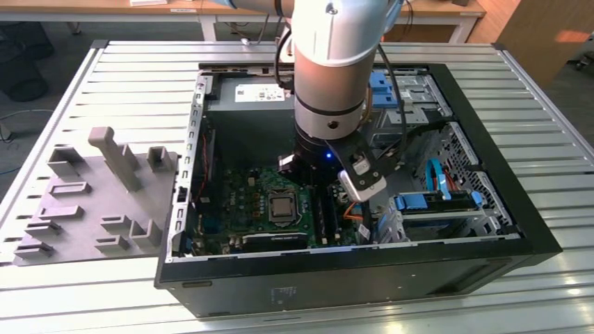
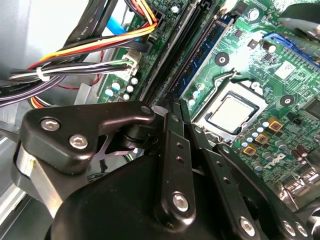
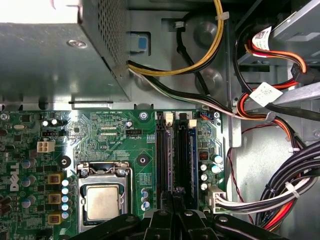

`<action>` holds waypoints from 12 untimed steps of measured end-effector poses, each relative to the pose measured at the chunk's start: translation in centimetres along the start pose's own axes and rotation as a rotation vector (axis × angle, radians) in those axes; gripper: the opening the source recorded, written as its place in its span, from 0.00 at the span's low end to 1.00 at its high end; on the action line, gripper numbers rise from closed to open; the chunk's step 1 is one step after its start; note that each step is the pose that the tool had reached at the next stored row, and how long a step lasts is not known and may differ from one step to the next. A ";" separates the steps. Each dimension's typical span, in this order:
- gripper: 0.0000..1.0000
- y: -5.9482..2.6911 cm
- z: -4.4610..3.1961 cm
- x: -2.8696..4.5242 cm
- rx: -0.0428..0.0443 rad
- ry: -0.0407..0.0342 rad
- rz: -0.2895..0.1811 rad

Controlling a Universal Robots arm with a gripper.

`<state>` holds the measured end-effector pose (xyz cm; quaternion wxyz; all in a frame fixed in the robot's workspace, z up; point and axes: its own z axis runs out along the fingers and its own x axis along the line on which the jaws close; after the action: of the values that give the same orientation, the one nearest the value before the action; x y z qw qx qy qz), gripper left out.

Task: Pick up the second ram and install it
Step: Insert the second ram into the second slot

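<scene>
**Tool low over the memory slots, a blue ram seated in one**

In the exterior view, the arm (image 1: 330, 62) reaches down into the open computer case (image 1: 483, 209) that lies on the ribbed tabletop (image 1: 111, 76). The tool (image 1: 311, 170) is down at the green motherboard (image 1: 260, 202), just right of the processor socket (image 1: 281, 207). A grey holder block (image 1: 93, 202) stands on the tabletop, at the exterior view's left of the case.

In the second wrist view, the black fingers (image 2: 176, 150) stand narrow, close together, with nothing seen between them. Beyond them, the second ram (image 2: 205, 45) stands in a black slot (image 2: 175, 55).

In the first wrist view, the tool (image 3: 172, 212) is at the near ends of the slots (image 3: 161, 160). The blue ram (image 3: 191, 160) is seated upright in one of them, beside the bundled cables (image 3: 285, 195).
</scene>
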<state>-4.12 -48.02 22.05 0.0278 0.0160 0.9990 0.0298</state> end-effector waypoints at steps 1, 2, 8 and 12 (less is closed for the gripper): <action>0.12 0.00 0.03 0.00 0.0000 0.0000 0.000; 0.12 0.00 0.05 0.00 0.0001 0.0001 0.000; 0.12 -0.01 0.12 0.01 0.0001 0.0000 0.000; 0.12 -0.02 0.29 0.02 0.0001 0.0000 0.000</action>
<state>-4.12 -48.02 21.76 0.0277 0.0163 0.9990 0.0298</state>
